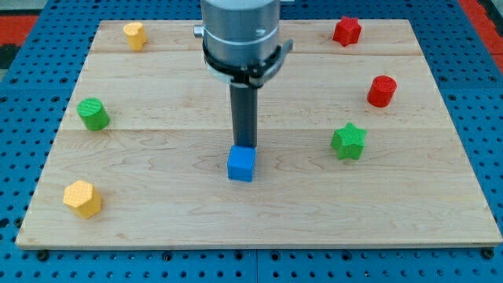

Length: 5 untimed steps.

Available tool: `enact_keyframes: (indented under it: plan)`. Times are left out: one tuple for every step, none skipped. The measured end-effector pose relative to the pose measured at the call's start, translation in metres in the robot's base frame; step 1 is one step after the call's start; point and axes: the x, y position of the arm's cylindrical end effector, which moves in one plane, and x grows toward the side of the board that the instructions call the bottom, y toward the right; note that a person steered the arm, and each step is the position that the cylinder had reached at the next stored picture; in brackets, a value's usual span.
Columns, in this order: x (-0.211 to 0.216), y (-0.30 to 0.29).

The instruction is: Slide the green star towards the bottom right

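The green star lies on the wooden board right of centre. My tip stands near the board's middle, well left of the star and right behind a blue cube, touching or almost touching its top edge. The rod hangs straight down from the grey arm at the view's top.
A red cylinder sits above and right of the star. A red star is at the top right. A yellow block is at the top left, a green cylinder at the left, a yellow hexagon at the bottom left.
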Motion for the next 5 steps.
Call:
enact_keyframes:
  plan:
    - [0.03,0.014]
    - [0.045,-0.002]
    - [0.051,0.0]
    - [0.007,0.006]
    - [-0.016,0.058]
